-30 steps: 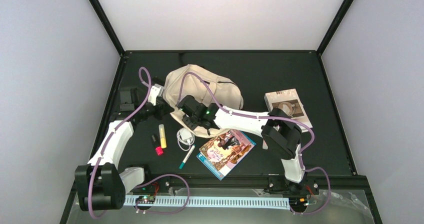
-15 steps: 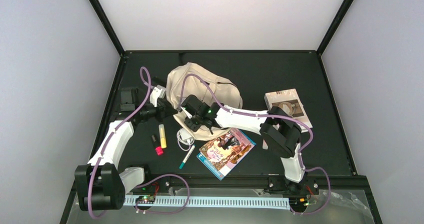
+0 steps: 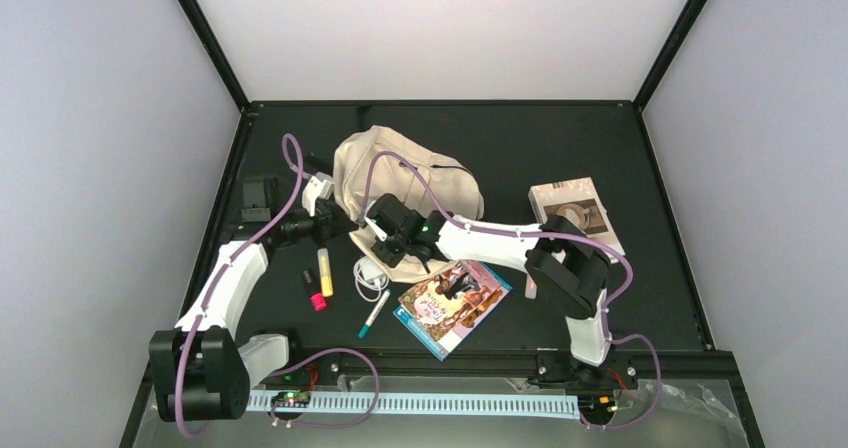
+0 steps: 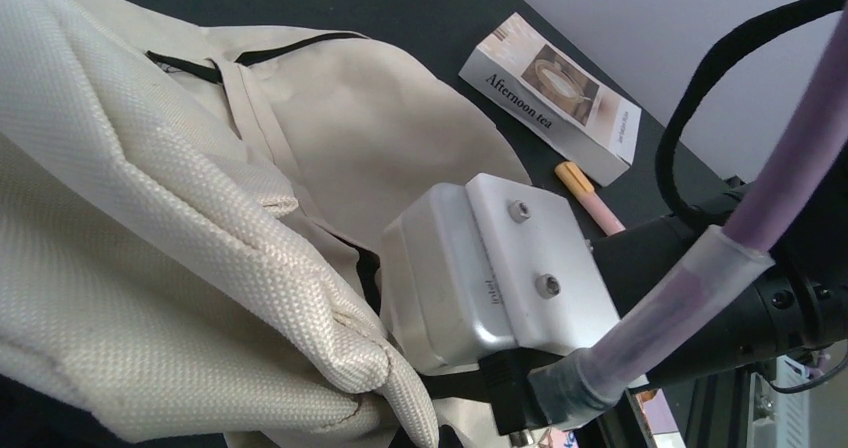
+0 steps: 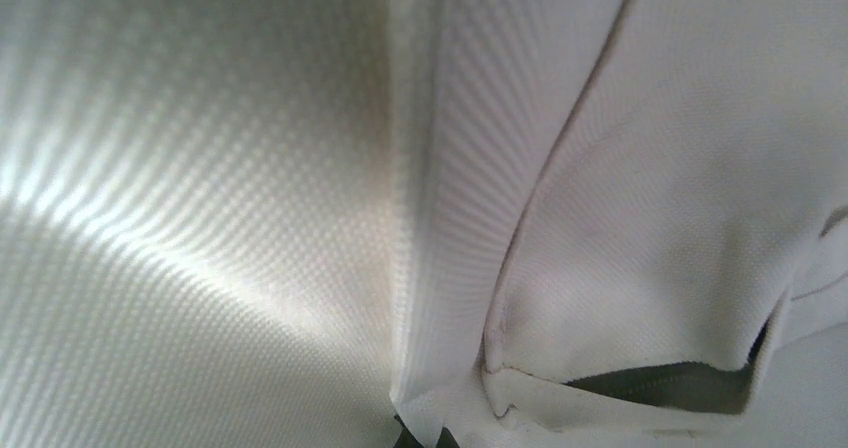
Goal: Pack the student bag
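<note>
At the left, the left gripper [image 3: 335,222] is set against the left edge of the student bag [image 3: 405,178]. Its jaws are closed. Only the tips of its fingers are seen in the left wrist view, but the cream cloth is drawn up in a bunched fold close to the lens, so a pinch on the bag's edge is judged likely, made to anchor the soft fabric.

Just near of that gripper, the loose things to be packed are laid out within reach: a red-capped marker [image 3: 312,290], a yellow highlighter [image 3: 325,271], a coiled white cable [image 3: 371,278] and a teal pen [image 3: 374,313]. None of them is touched.

The student bag lies on the table [image 3: 520,138], in the far-middle and a little left of centre, slumped and apparently not yet opened.

The right gripper [image 3: 383,246] is placed on the bag's near edge, beside the cable. Its jaws are closed, and the right wrist view is filled with weave converging on a seam at the bottom of the frame, so a fold is probably nipped there. A dark slit shows under a seam, but whether it is the mouth cannot be told. With both edges held, the bag could be spread or steadied for opening.

Further right, a picture book [image 3: 453,306] lies near of the bag, and an "Afternoon tea" book [image 3: 575,213] is well apart at the right.
</note>
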You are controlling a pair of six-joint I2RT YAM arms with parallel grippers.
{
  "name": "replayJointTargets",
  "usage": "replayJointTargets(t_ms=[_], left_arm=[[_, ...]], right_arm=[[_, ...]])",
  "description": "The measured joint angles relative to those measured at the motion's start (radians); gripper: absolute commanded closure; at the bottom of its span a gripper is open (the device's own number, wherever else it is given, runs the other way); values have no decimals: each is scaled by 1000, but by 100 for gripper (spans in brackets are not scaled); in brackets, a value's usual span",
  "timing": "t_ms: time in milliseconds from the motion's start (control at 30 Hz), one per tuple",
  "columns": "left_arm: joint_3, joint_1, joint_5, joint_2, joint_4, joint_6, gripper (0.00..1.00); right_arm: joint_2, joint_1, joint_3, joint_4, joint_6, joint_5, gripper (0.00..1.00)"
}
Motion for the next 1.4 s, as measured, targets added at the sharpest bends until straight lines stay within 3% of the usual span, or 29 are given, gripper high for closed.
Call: replayJointTargets(t_ms=[667,1133,1400], left_arm=[[3,12,-85,20,2,-54,98],[25,94,-142,78,-19,-58,98],[49,179,-158,81,-50,-46,98]], right_arm=[[-256,-34,-272,159,104,85,99],[-312,-114,-395,95,143,96,99],[-390,-222,-458,77,152,109,99]])
